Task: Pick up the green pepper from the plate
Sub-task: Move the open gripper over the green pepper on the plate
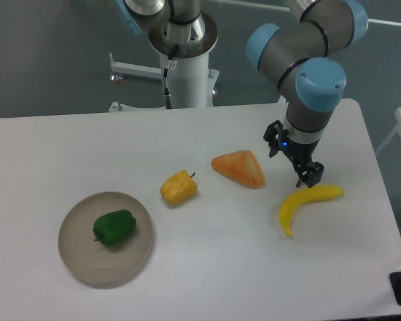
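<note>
- The green pepper (114, 227) lies untouched on the plate (77, 257) at the bench's near left.
- The gripper (299, 168) hangs well apart at right, above the banana (306, 202); fingers empty, whether spread I cannot tell.
- Approach, grasp and lift all remain.

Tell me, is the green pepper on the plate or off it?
On it: the green pepper lies inside the plate rim.
</note>
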